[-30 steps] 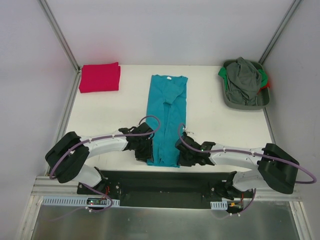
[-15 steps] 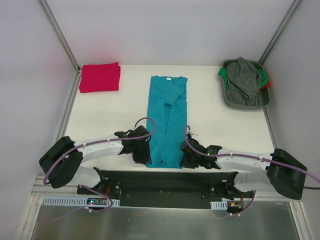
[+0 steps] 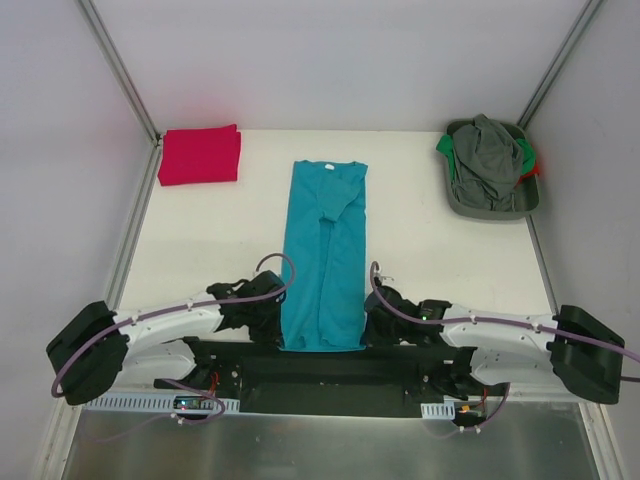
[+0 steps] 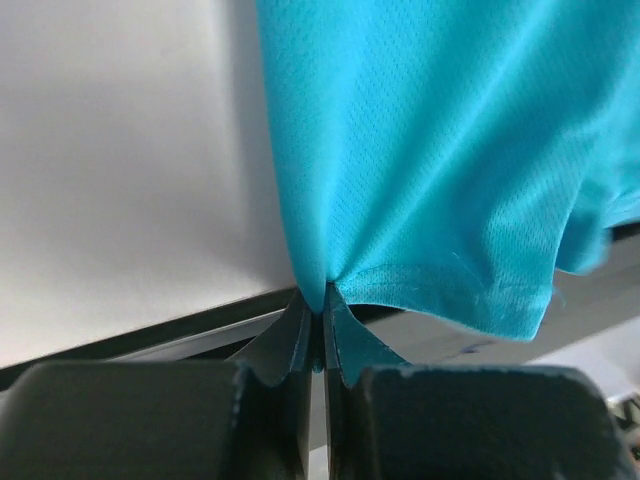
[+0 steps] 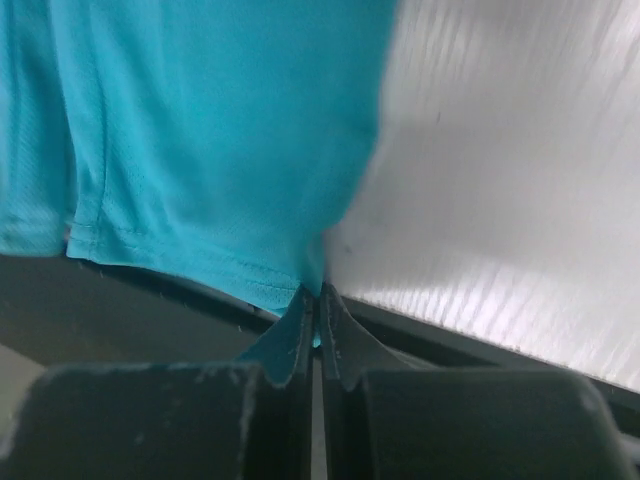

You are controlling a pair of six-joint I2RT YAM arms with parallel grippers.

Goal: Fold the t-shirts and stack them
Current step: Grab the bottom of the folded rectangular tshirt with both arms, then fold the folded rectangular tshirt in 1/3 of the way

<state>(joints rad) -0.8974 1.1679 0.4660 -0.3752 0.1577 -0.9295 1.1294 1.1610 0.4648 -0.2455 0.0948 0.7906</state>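
Note:
The teal t-shirt (image 3: 324, 255) lies as a long narrow strip down the middle of the table, collar at the far end, hem reaching past the near table edge. My left gripper (image 3: 277, 327) is shut on its near left hem corner; in the left wrist view the teal t-shirt (image 4: 430, 150) bunches into the pinched left gripper (image 4: 317, 300). My right gripper (image 3: 367, 327) is shut on the near right hem corner, and the right wrist view shows the teal t-shirt (image 5: 210, 140) clamped in the right gripper (image 5: 318, 298). The red t-shirt (image 3: 200, 154) lies folded at the far left corner.
A grey-green tub (image 3: 492, 205) at the far right holds several crumpled garments (image 3: 487, 155). A black base plate (image 3: 330, 365) runs along the near edge under both arms. Metal frame posts (image 3: 120, 70) rise at the far corners.
Both grippers pulled back toward the near edge, dragging the teal t-shirt with them so it lies straighter and its hem overhangs the table. The left gripper closed on the hem corner.

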